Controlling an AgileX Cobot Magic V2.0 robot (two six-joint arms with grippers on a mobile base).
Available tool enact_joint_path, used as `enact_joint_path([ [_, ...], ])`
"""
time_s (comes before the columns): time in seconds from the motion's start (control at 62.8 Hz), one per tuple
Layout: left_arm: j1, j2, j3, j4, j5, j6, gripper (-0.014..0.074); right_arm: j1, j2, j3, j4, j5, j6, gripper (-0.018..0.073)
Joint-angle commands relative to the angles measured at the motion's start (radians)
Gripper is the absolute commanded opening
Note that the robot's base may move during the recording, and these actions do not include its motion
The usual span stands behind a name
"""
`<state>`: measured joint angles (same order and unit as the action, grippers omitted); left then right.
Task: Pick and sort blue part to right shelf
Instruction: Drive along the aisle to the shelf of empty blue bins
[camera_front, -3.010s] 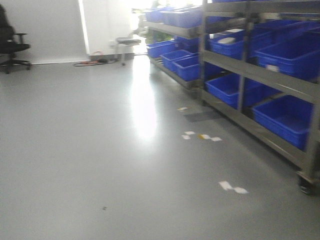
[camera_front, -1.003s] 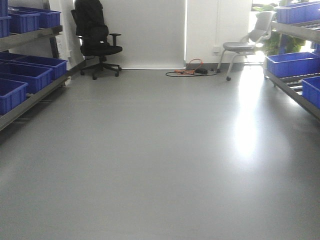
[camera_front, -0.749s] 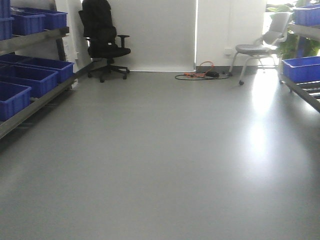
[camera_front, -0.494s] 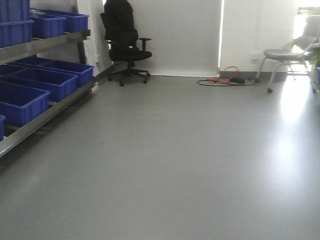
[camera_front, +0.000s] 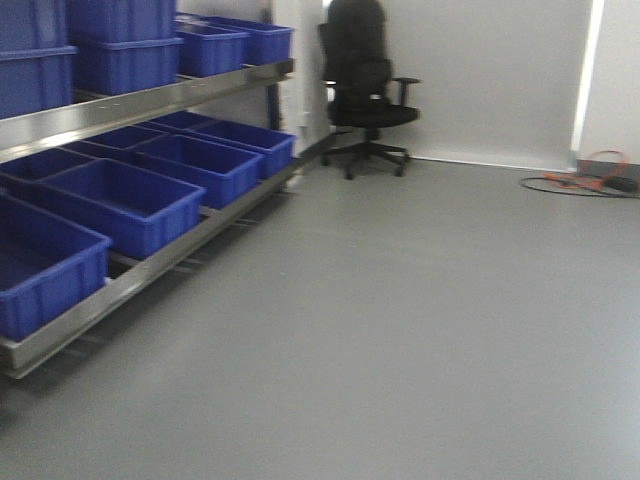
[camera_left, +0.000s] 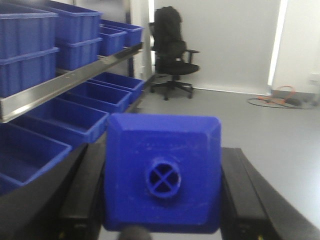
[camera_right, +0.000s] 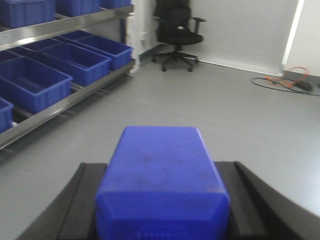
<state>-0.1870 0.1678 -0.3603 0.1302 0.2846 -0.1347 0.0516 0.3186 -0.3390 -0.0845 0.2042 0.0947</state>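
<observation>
Blue all round. Clamping the blue part (camera_left: 162, 175) in the left hand (camera_left: 164, 149), square end toward the wrist camera. Gripping another blue block (camera_right: 160, 185) in the right hand (camera_right: 161, 164). Seeing steel rack (camera_front: 150, 100), blue bins (camera_front: 130, 200), at left.

No lettering, number, label or brand mark can be read in any view. The blue bins (camera_front: 150, 205) on the steel rack (camera_front: 160, 105) show plain walls. The blue block (camera_left: 162, 150) in the left gripper (camera_left: 162, 192) carries only a moulded cross inside a small round spot on the end facing the camera. The blue part (camera_right: 162, 175) in the right gripper (camera_right: 162, 200) shows a bare face.
</observation>
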Motion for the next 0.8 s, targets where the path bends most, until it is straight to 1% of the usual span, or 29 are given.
enact_joint_path([
  [0.0,0.002,0.010,-0.032,0.005,-0.089,-0.001,0.0407,-0.003,0.006,-0.030,-0.011,-0.090,-0.002,0.0379],
  [0.78,0.002,0.010,-0.032,0.005,-0.089,-0.001,0.0407,-0.003,0.006,-0.030,-0.011,-0.090,-0.002,0.0379],
])
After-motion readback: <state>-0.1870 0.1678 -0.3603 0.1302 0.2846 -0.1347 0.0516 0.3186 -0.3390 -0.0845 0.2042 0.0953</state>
